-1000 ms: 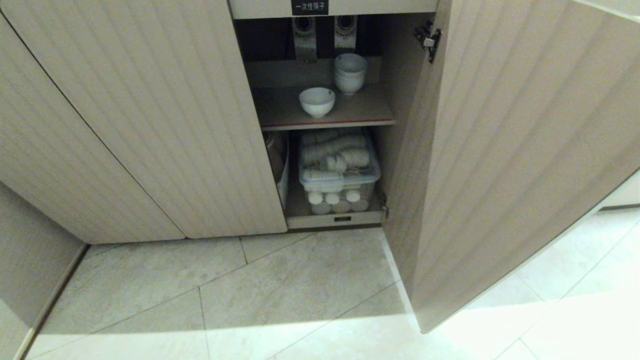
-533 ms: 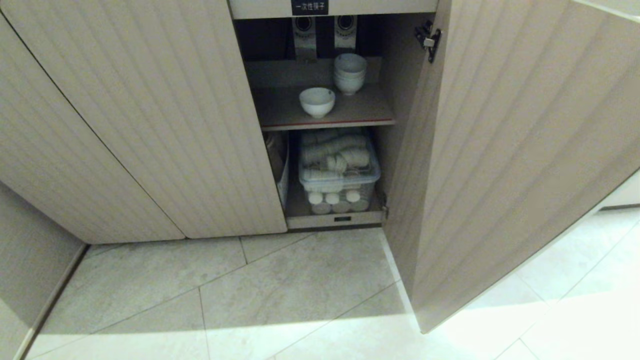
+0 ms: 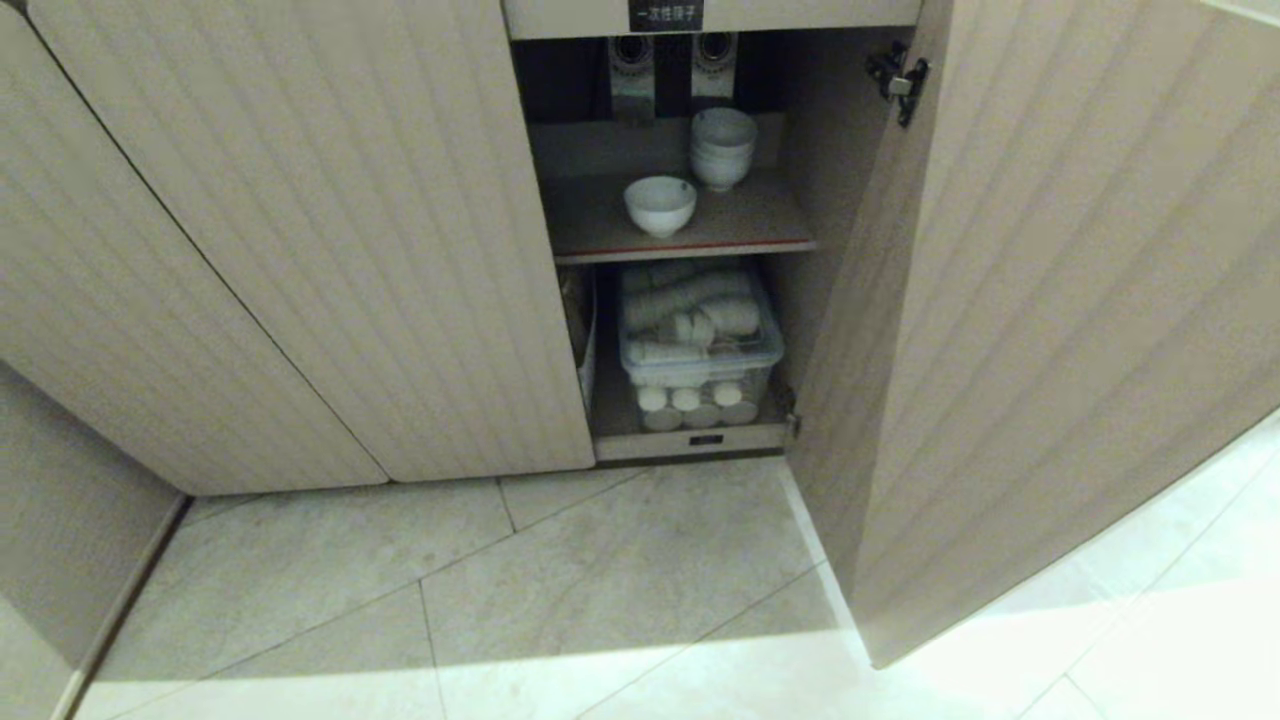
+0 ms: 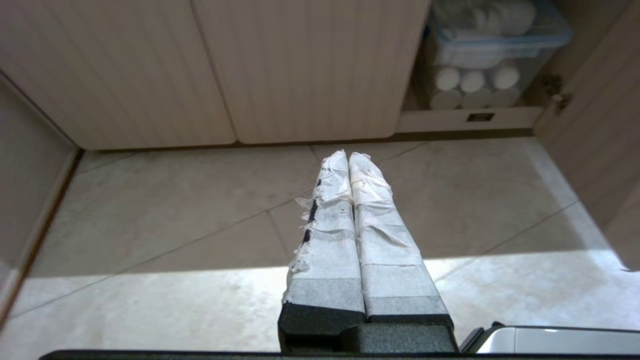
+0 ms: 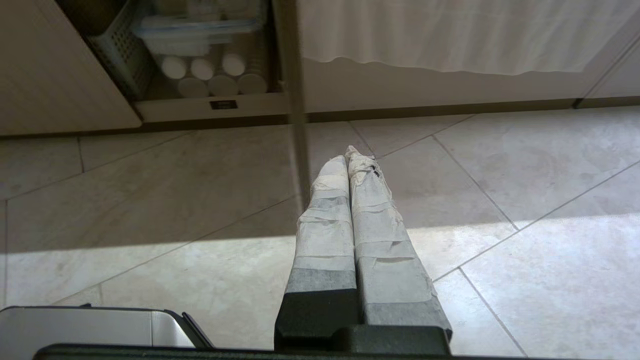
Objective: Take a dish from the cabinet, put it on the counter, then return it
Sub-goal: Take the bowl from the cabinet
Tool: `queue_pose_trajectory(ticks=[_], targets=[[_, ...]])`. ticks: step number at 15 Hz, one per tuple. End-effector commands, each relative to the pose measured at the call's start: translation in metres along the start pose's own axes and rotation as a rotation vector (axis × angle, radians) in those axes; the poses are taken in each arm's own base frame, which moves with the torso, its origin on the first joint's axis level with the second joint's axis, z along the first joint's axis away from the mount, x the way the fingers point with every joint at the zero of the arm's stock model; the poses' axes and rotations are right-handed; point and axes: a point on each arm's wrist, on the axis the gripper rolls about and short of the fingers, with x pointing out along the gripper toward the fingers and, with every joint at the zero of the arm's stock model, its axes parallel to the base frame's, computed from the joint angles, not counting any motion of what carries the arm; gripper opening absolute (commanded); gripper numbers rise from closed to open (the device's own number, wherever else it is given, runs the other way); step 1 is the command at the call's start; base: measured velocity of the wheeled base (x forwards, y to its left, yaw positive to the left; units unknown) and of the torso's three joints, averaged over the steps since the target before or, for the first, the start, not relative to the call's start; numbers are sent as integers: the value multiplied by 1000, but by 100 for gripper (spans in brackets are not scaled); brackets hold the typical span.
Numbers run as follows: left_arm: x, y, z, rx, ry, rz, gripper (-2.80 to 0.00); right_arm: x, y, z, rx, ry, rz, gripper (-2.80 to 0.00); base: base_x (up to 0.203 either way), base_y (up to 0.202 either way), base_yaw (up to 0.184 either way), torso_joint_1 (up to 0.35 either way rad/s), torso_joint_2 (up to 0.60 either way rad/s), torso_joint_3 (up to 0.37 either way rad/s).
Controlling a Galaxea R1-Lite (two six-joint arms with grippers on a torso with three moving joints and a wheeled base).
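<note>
- Dish (image 3: 660, 204): you see it upper centre of the head view, upright on the brown shelf (image 3: 700, 232) w/ red front edge, inside the cabinet (image 3: 300, 250). Nothing touches it.
- Stack of white bowls (image 3: 722, 146): behind the dish and to its right in frame, near the shelf's back; apart from the dish.
- Door (image 3: 1050, 300), right half of frame: swung open, hinged at its left edge. Doors at left are closed.
- Black label (image 3: 665, 14): top centre, white characters, above the opening.
- Clear bin (image 3: 700, 345): below the shelf, centre of frame, holding stacked white cups; more rolls under it.
- Left pincer (image 4: 348, 156): centre of the left wrist view, taped fingers pressed together, clenched on nothing, over the tiled floor (image 4: 175, 200).
- Right pincer (image 5: 348, 156): centre of the right wrist view, likewise clenched and empty, above the floor; the open door's edge just beyond its tips.
- Neither arm shows in the head view.
</note>
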Motion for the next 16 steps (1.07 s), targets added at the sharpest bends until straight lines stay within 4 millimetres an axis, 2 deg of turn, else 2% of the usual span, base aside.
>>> queue_pose_trajectory(ticks=[1, 16], targets=[[0, 0, 0, -1, -1, 1, -280, 0, 0, 0, 0, 1, 1, -280, 0, 194, -1, 0, -2, 5], [0, 0, 0, 4, 1, 1, -280, 0, 0, 0, 3, 1, 1, -280, 0, 195, -1, 3, 1, 2]])
